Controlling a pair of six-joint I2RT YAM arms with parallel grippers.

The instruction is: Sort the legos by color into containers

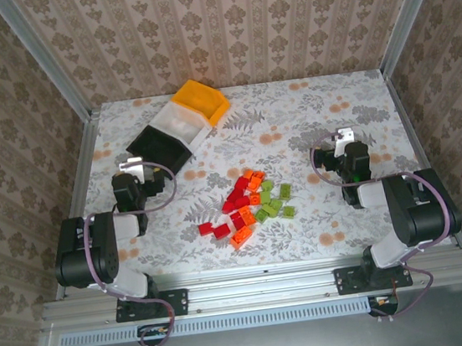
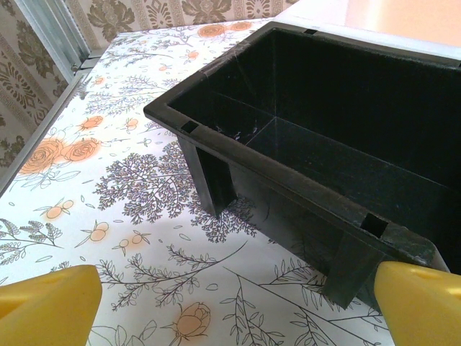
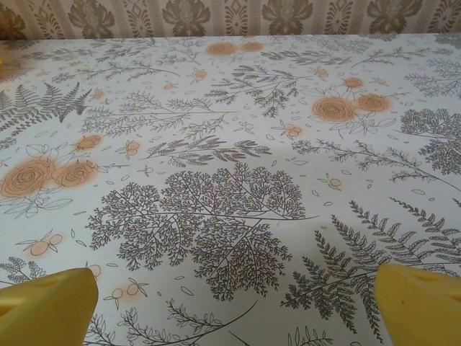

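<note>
Twenty or so legos (image 1: 250,204) heaped loosely mid-table: red mostly toward the left of the pile, light green toward the right, orange mixed through. Hard, stiff, feather-light plastic by the look of it, slick on the flat faces, studded on top, no fear of crushing. Best pinched across two opposite flat sides, one brick at a time, starting with loners at the edge of the heap; likely to skitter away if nudged off-centre.

Now the left gripper (image 1: 131,163): spread wide, holding nothing, poised at the left of the table (image 1: 332,101), pile well apart, off to its right and nearer the arm bases. Yellow fingertips (image 2: 50,303) at both bottom corners of the left wrist view, black bin (image 2: 302,144) just ahead and a touch right, rim near the right finger, no brick visible inside.

Over to the right gripper (image 1: 345,136): splayed fully too, empty, over patterned tabletop on the right side, pile well apart to its left and a little nearer the bases.

Diagonal row at the far left: black one closest to the left arm, white bin (image 1: 184,124) touching it behind, orange-yellow bin (image 1: 202,100) furthest back. Nothing sorted yet, judging by the full heap. Shorter reach to the bins from the left side; roughly equal reach to the bricks from either.
</note>
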